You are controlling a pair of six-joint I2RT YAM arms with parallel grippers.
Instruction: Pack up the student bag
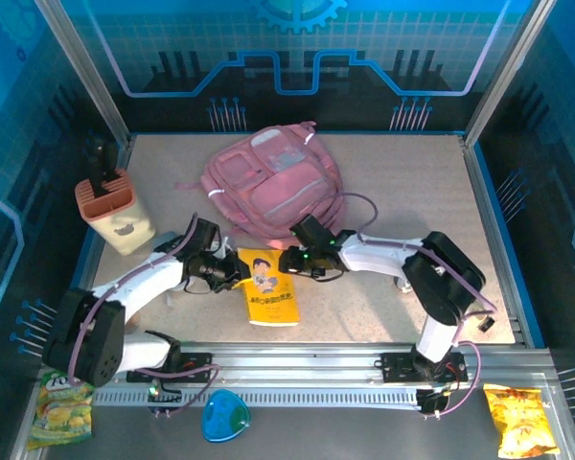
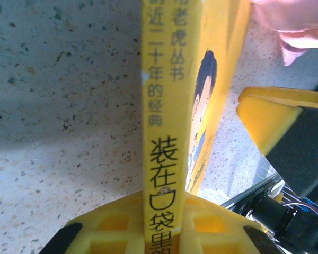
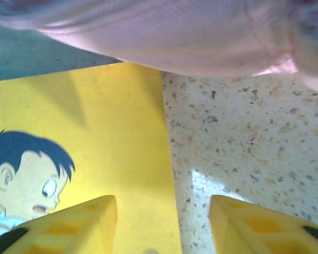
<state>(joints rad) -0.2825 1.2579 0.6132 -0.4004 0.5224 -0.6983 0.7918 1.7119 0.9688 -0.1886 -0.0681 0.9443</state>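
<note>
- The student bag (image 1: 273,187) lies toward the far middle of the counter (image 1: 412,182), with its zipped front pockets facing up and a pink strap trailing off to its left.
- Just in front of the bag is a yellow book (image 1: 266,287) with a cartoon boy on the cover. Its top edge sits close under the bag's near rim, though I can't tell whether the two touch.
- The left end effector (image 1: 232,271) is at the book's left side. Up close, its yellow fingers (image 2: 111,227) are pressed together on the spine, pinching the book.
- The right end effector (image 1: 292,261) is at the book's upper right corner, between book and bag. Its fingers (image 3: 85,217) are spread, one over the cover beside the boy's face and the other over bare speckled counter, and nothing is gripped.
- An orange and cream holder (image 1: 115,211) stands at the left edge of the counter, well apart from the bag.
- On the near rail there is a green snack bag (image 1: 57,407) at the left, a yellow snack bag (image 1: 516,420) at the right, and a small blue item (image 1: 225,417) between them.
</note>
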